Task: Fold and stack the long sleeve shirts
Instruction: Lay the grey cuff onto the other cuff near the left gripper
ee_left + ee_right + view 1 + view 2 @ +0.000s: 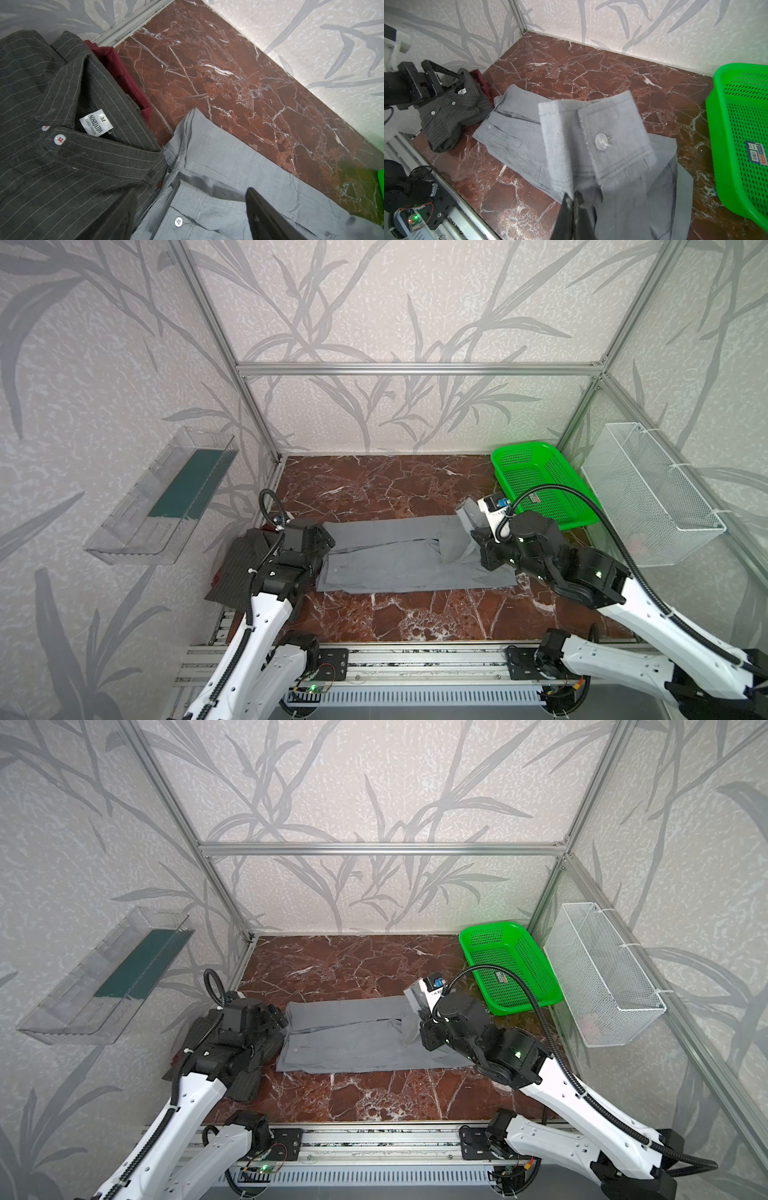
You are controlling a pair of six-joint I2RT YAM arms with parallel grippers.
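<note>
A plain grey shirt [399, 564] [353, 1044] lies spread flat across the marble table [374, 485]. My right gripper [572, 197] is shut on its sleeve just below the buttoned cuff [604, 133]. The cuff [466, 511] stands raised above the shirt's right end. A dark pinstriped shirt [62, 166] [446, 118] lies bunched at the table's left, partly under my left arm. My left gripper [191, 207] is open over the grey shirt's left end [218, 166], and nothing is gripped between its fingers.
A green mesh basket [544, 485] [741, 135] sits at the back right, close to my right arm. A white wire basket [652, 497] hangs on the right wall and a clear tray [162, 497] on the left wall. Maroon cloth [116, 68] shows beside the pinstriped shirt.
</note>
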